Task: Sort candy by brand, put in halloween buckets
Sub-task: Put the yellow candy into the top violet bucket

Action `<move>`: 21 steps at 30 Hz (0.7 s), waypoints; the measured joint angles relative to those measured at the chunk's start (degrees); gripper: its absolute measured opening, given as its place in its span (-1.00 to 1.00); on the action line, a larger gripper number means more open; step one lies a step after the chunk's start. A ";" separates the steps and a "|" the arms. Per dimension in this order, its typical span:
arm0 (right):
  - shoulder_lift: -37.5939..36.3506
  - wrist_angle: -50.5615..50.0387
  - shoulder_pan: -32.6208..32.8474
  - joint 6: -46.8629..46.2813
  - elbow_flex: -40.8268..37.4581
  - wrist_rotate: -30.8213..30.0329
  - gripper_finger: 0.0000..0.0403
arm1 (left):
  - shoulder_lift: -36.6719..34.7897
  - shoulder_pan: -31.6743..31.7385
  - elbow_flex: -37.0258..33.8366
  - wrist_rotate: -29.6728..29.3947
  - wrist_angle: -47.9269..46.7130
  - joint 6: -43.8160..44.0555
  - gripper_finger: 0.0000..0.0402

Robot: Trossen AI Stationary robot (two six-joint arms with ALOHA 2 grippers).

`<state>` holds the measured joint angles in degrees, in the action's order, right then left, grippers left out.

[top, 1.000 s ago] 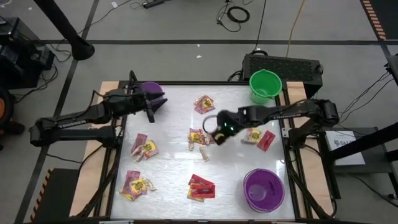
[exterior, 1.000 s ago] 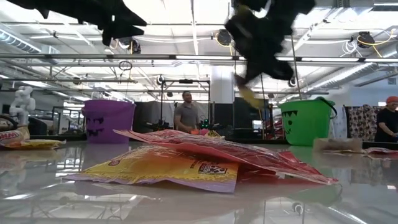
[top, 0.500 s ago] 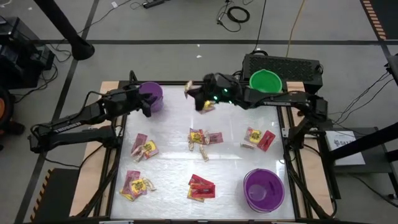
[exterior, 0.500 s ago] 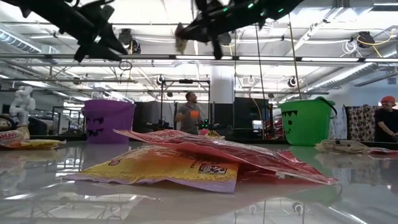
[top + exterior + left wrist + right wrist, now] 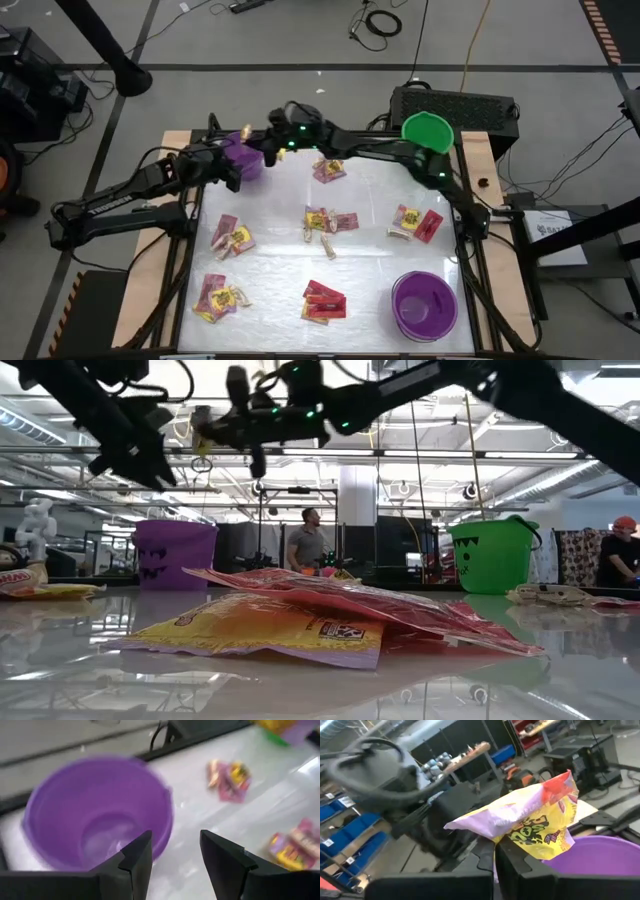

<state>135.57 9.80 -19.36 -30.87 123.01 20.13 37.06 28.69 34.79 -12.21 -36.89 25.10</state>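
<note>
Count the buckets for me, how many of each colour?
Purple buckets: 2, one at the far left corner and one at the near right corner
Green bucket: 1, at the far right corner
Total: 3

High view: overhead, straight down on table (image 5: 380,250). Low view: tabletop level, facing the room. Wrist views: close on the purple bucket (image 5: 95,810), shared with high and low views.

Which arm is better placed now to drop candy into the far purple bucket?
The right: its gripper is shut on a yellow packet over that purple bucket. The left gripper is beside it, open and empty.
</note>
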 joint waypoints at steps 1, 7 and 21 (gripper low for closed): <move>1.83 -1.48 -0.18 0.00 2.82 0.47 -1.00 | 0.00 0.10 0.00 0.29 -1.39 1.07 -0.15; 9.10 -4.15 -0.64 -0.39 11.25 2.42 -1.00 | 0.00 0.26 0.00 5.09 -3.86 3.13 -0.15; 10.85 -13.54 -1.63 1.87 11.40 -2.22 -0.80 | -0.01 0.22 -0.02 11.87 -3.90 9.12 -0.15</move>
<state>146.42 -3.74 -20.99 -29.01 134.41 17.91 37.05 28.91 34.76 -0.34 -40.80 34.22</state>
